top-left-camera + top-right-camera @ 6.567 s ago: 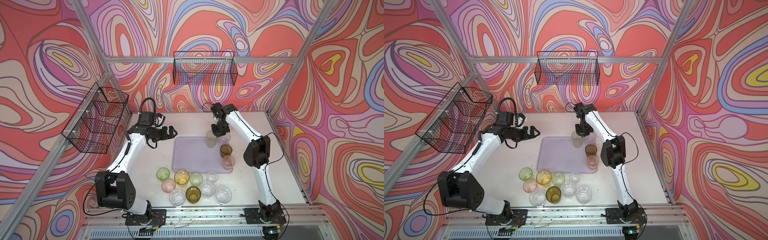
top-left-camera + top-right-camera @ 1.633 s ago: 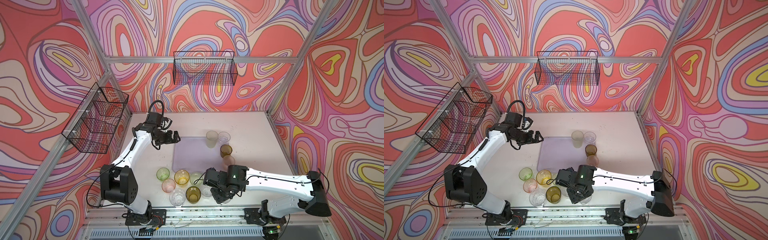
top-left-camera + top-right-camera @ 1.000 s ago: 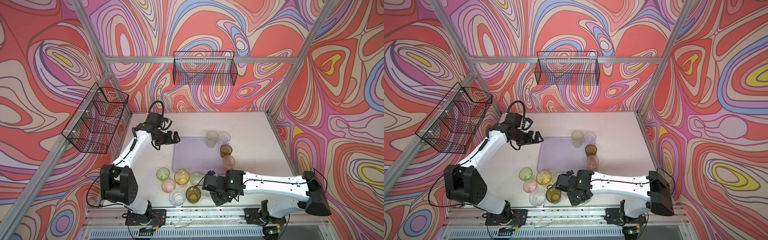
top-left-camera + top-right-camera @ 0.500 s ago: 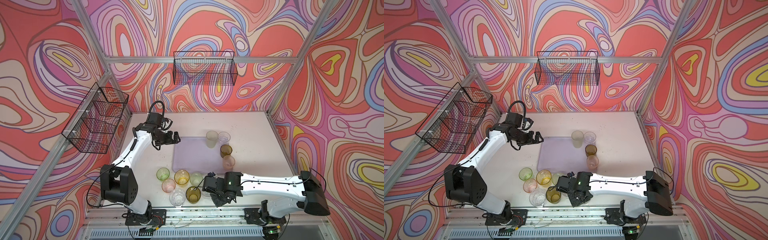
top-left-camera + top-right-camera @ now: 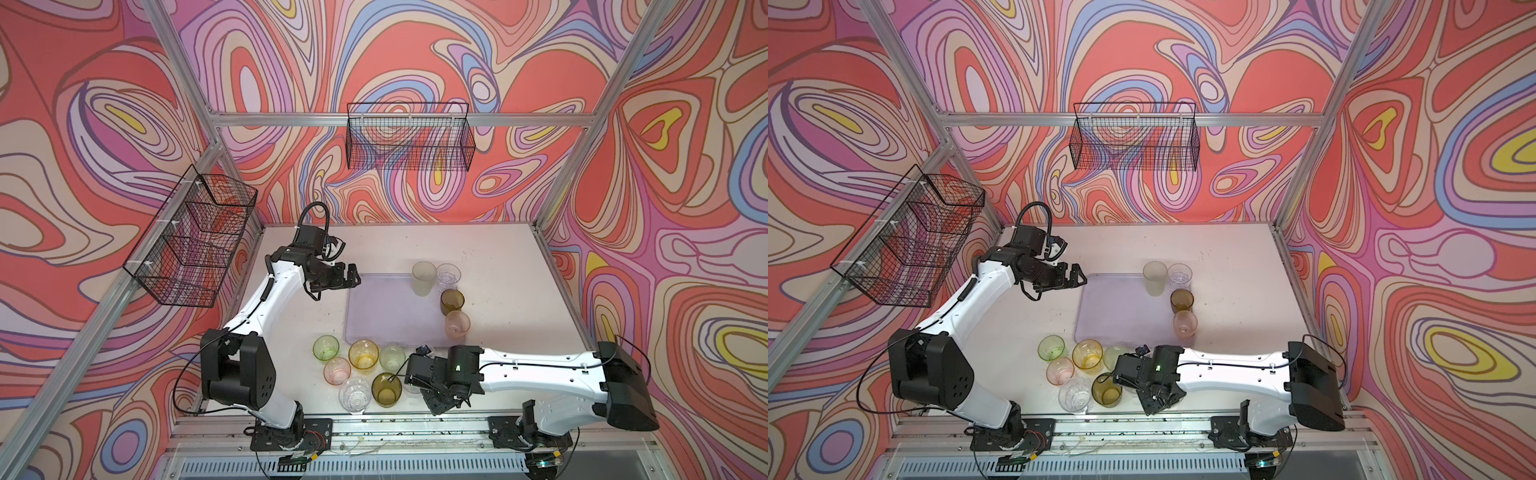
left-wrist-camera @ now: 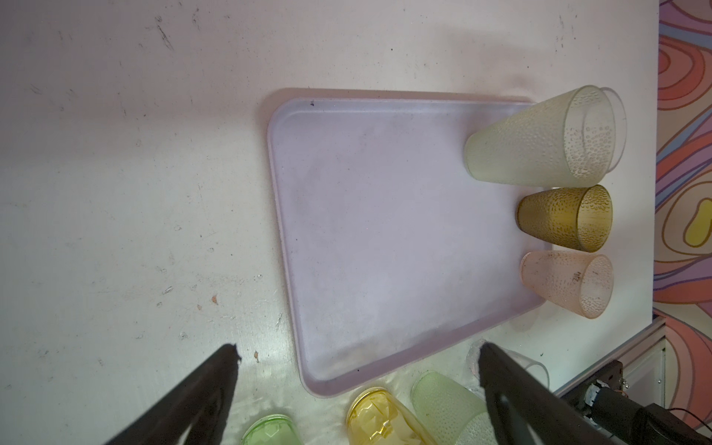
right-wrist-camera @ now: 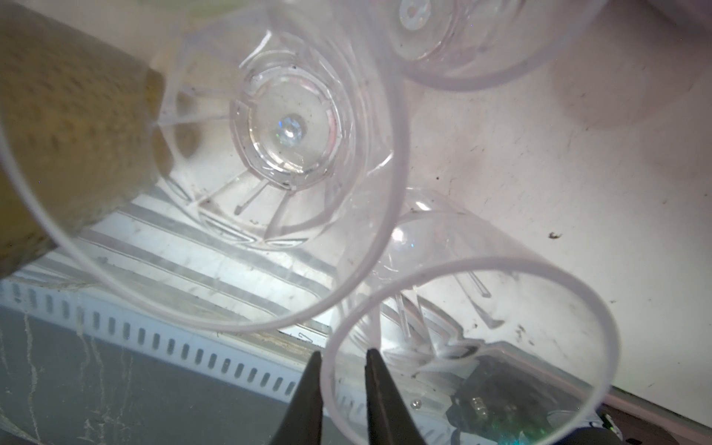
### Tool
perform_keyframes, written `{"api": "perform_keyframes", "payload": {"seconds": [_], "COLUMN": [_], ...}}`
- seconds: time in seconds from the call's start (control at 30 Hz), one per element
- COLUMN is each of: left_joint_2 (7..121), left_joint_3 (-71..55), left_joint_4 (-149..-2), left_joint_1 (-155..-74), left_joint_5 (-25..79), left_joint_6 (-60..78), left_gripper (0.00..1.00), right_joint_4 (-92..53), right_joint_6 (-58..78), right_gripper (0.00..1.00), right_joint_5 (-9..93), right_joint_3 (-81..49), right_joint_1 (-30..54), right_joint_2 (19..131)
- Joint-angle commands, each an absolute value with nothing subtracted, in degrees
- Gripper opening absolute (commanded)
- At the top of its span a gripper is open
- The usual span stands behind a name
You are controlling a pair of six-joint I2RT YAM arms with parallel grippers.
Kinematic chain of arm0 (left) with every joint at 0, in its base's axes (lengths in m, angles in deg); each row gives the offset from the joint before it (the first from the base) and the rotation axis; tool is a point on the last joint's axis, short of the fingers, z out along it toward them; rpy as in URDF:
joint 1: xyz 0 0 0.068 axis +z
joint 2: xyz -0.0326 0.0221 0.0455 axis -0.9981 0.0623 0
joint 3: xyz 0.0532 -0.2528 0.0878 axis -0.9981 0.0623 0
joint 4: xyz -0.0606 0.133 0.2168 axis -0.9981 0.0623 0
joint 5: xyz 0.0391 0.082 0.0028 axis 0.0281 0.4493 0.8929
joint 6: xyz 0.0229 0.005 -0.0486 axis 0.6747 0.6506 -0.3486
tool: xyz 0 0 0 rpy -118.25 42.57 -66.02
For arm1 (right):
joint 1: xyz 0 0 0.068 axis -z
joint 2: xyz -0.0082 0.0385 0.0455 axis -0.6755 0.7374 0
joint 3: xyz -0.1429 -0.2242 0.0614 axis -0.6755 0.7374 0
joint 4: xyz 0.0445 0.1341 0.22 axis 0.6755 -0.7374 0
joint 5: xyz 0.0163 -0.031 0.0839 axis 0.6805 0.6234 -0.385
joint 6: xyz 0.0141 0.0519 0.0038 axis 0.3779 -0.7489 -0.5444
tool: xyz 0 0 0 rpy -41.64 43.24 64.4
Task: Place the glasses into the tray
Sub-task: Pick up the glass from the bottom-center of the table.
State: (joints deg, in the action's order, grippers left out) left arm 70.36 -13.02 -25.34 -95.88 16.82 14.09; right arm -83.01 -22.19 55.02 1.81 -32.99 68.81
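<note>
Scuffed white table (image 5: 498, 257) carries the flat lavender plastic tray (image 5: 386, 307); a few glasses (image 5: 424, 278) stand at its right edge, and the rest are bunched on the table just in front. The left end effector (image 5: 354, 277) hangs spread wide and empty by the tray's far-left corner. The right end effector (image 7: 341, 356) straddles the rim of a clear faceted glass (image 7: 454, 246), fingers narrowed, though I cannot tell if it grips. The glass looks light, thin-walled and slick, so probably best pinched gently at the wall.
</note>
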Motion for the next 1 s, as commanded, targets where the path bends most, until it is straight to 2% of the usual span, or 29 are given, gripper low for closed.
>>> {"api": "perform_keyframes", "payload": {"seconds": [0.0,0.57,0.97], "left_joint_2": [70.9,70.8,70.3], "left_joint_3": [-14.6,-14.6,-14.5], "left_joint_4": [-23.6,-23.6,-23.8], "left_joint_1": [-96.2,-96.5,-96.6], "left_joint_5": [17.4,17.4,16.5], "left_joint_6": [15.2,15.2,15.2], "left_gripper": [1.00,1.00,1.00], "right_joint_4": [-84.6,-93.4,-103.9], "right_joint_6": [-22.0,-21.3,-15.4], "right_gripper": [0.17,0.00,0.00], "right_joint_5": [57.1,61.7,64.1], "right_joint_3": [1.3,-6.5,-18.7], "right_joint_1": [-33.2,-32.5,-26.7], "right_joint_2": [69.1,68.8,69.5]}}
